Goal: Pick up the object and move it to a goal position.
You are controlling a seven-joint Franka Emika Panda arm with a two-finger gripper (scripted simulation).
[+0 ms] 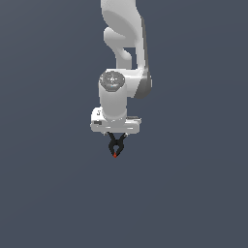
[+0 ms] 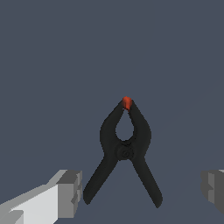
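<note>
Grasping: not done; grey jaws released, spread wide either side of black plastic spring clamp with red tip (image 2: 124, 151).
Clamp: 6 o'clock of white hand (image 1: 115, 123), exterior view.
Left: clench, lift, carry to goal.

Flat, even simulator lighting is seen in both views.

A uniform slate-blue background (image 1: 43, 193) is rendered without cast shadows or glare. The white arm (image 1: 116, 97) is shaded softly, darker toward the exterior view's right. Edges are slightly soft and pixelated; no lens distortion or defocus is seen at the frame borders.
</note>
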